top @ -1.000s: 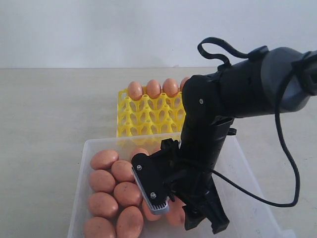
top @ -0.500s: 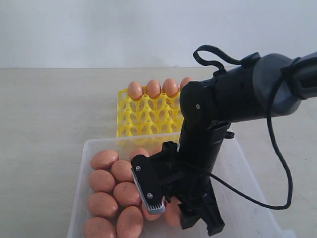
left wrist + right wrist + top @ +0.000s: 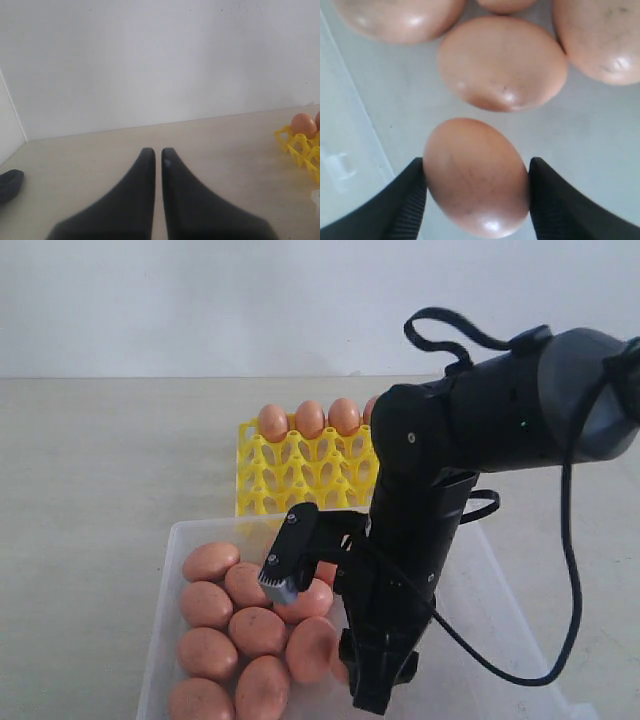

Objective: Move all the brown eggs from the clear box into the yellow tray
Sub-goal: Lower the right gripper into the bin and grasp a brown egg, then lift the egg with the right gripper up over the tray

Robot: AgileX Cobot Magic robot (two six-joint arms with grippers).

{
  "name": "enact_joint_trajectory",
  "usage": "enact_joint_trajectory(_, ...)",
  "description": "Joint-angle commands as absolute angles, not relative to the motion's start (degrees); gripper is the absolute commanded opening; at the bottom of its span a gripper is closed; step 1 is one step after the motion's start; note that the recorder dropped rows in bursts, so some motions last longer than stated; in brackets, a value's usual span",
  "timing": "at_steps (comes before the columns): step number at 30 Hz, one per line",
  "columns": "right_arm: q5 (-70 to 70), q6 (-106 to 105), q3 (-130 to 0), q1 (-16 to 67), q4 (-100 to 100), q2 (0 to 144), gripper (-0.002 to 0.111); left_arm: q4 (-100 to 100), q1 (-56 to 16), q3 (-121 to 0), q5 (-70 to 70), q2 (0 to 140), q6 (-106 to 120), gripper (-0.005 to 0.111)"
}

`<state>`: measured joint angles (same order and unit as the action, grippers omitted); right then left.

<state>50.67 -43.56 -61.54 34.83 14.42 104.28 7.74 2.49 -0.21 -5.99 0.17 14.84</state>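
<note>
One brown egg, the held egg [image 3: 475, 177], sat between the two fingers [image 3: 410, 205] of the right pincer [image 3: 477, 162]. Both fingers pressed against its flanks, so the pincer was clamped on it across its short width. The egg's long axis ran roughly along the fingers, tilted a little. Whether it was clear of the box floor could not be told.

Around it, the loose eggs [image 3: 258, 630] lay packed together in the left part of the clear box [image 3: 167, 570], several touching one another and the nearest just beside the grip. The box stood at the near edge of the worktop [image 3: 100, 460].

The yellow tray [image 3: 300, 475] stood just beyond the box's far rim. Its far row was filled with seated eggs [image 3: 309, 419], while the cups nearer the box showed empty lattice. From the pincer, then, the tray lay straight away over the far rim, with the free cups closest.

The right arm [image 3: 470, 430] hung over the box and was plainly the nearer one. The left pincer [image 3: 157, 152] was together on nothing, well off to the side over bare worktop, with only a corner of the tray at the edge of its view. The carry would likely call for turning the egg's long axis upright before it is seated in a cup.
</note>
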Motion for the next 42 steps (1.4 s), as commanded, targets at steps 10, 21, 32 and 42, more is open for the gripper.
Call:
enact_joint_trajectory(10,25.0,-26.1,-59.8,32.9,17.5,90.2,0.0,7.9,2.1,0.0,-5.9,0.0,15.0,0.004)
enact_joint_trajectory(21,-33.1,-0.7,-44.6,33.8,35.9,89.9,0.0,7.9,2.1,0.0,-5.8,0.0,15.0,0.004)
enact_joint_trajectory(32,-49.4,46.6,-50.4,24.4,-13.7,98.2,0.0,7.9,2.1,0.0,-5.8,0.0,15.0,0.004)
enact_joint_trajectory(42,-54.9,72.1,-65.2,16.0,-72.6,109.7,0.0,7.9,2.1,0.0,-5.9,0.0,15.0,0.004)
